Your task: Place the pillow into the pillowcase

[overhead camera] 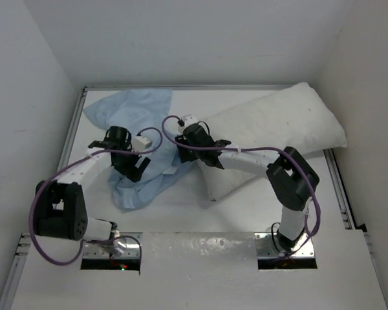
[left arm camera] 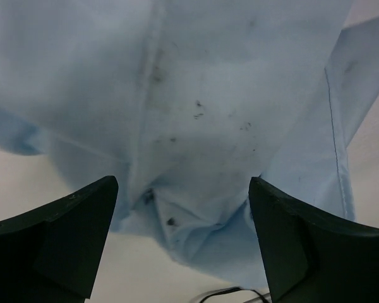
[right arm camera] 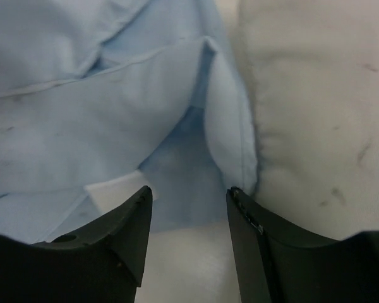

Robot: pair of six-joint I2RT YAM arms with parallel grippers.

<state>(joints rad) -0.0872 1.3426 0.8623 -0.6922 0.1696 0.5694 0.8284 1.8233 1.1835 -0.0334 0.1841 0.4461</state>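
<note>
Blue, thin and limp, the pillowcase (overhead camera: 139, 110) lies crumpled on the left of the bench (overhead camera: 246, 97). Its edge touches the pillow (overhead camera: 278, 126), which lies slantwise on the right. Both are judged light. The cloth would likely bunch and slip, so a hem fold is best pinched. The left gripper (left arm camera: 183, 189) hangs over the cloth, jaws wide apart and empty. The right gripper (right arm camera: 189, 196) is set at a hem beside the pillow, jaws apart; whether this hem is the opening cannot be told. Walls (overhead camera: 39, 97) crowd three sides.
</note>
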